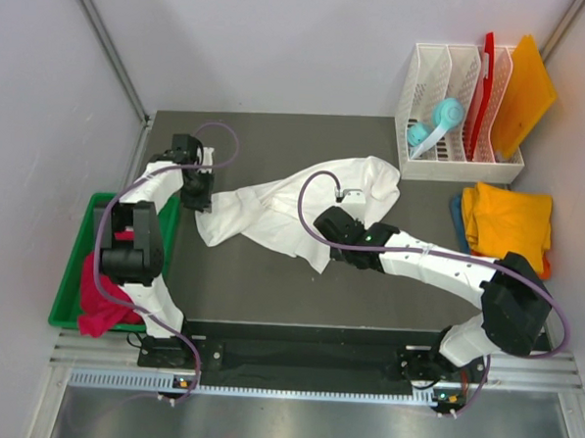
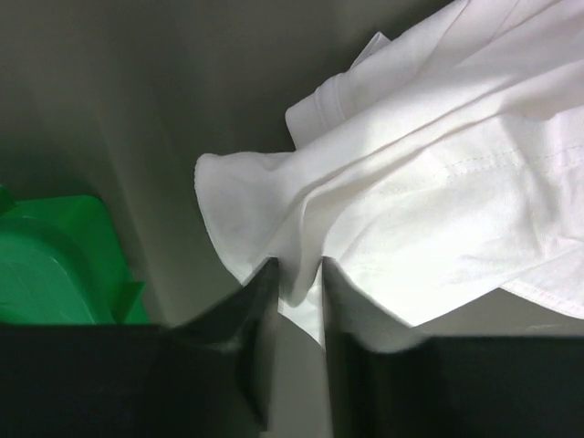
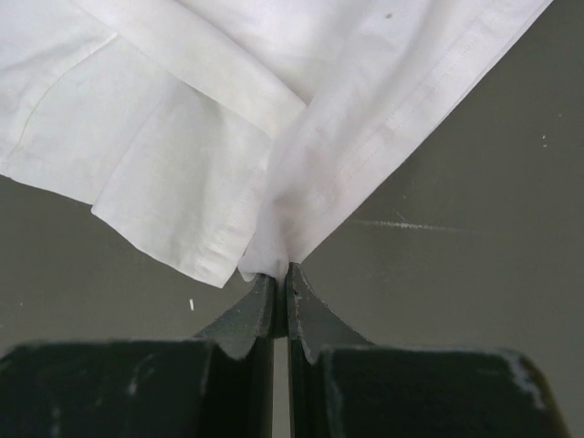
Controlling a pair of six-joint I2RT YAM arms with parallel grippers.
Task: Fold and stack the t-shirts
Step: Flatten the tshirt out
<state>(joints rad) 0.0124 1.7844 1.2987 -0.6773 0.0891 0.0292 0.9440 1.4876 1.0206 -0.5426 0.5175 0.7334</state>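
Large white t-shirt [image 1: 273, 213], rumpled, strung out crosswise; stitched hems; possibly twisted

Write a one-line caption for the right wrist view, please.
Right gripper shut on a bunched edge of the white t-shirt over the dark table.

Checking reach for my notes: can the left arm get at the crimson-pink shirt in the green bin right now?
Probably yes, once freed. The crimson-pink shirt lies uncovered in the green bin beside that arm's base, but the left gripper is busy at the white t-shirt's edge.
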